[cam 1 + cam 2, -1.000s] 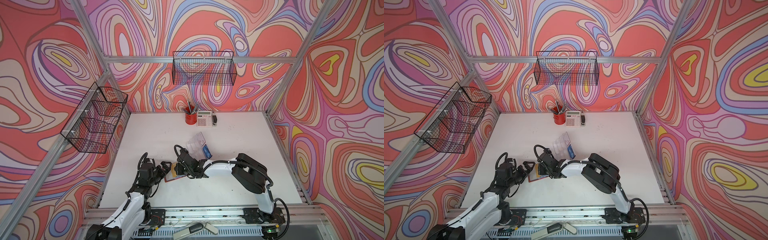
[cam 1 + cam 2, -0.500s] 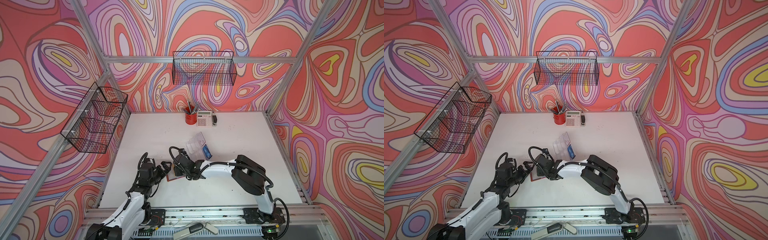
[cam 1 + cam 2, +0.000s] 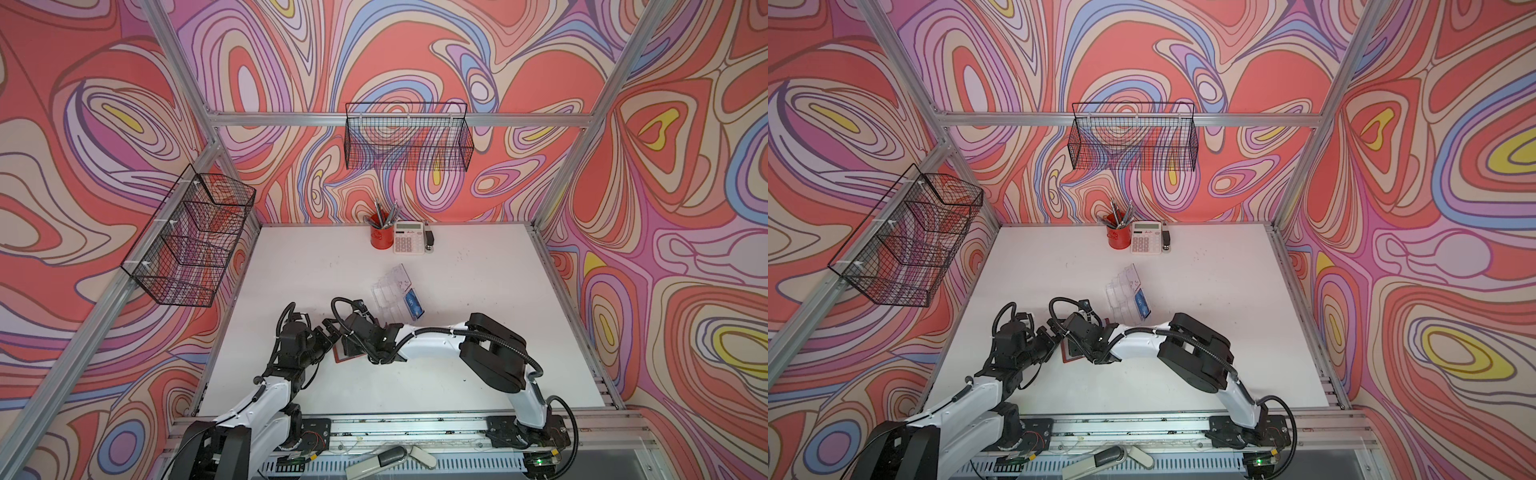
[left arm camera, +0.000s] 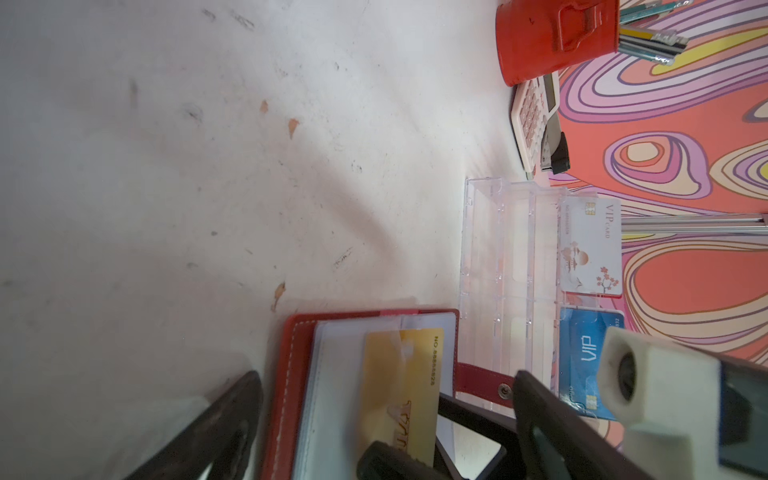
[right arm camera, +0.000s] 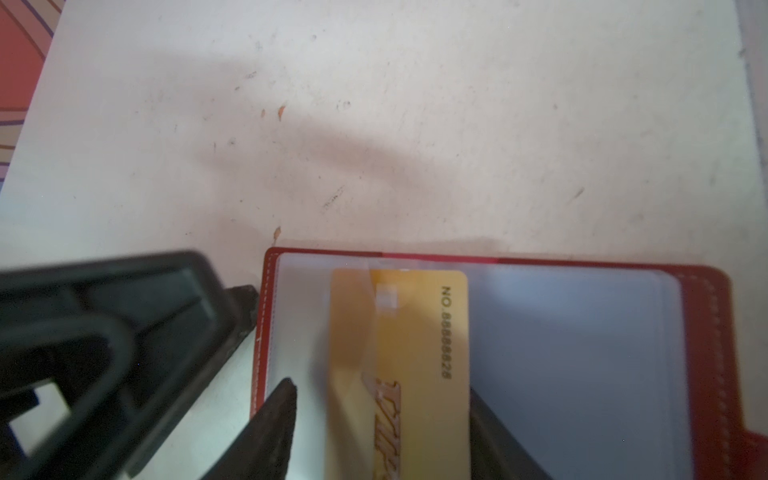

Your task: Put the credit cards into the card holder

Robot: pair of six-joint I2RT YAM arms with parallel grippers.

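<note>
my right gripper [image 5: 380, 388] has slid left over the open red wallet [image 5: 717, 332] and spread its jaws, releasing the gold card [image 5: 419, 332], now half under a sleeve [image 5: 299, 324]. left gripper [image 4: 384, 376] gapes alongside. one card lodged, i judge; the blue card [image 4: 586, 357] waits in the clear stand [image 4: 507, 249].

White links [image 3: 432, 345], black joints [image 3: 494, 357], looping black cables [image 3: 436, 331] (right end effector [image 5: 382, 428] black too)

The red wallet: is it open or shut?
Open. The red wallet lies spread flat on the table, its clear inner sleeves facing up with a gold card on them, its snap strap undone.
</note>
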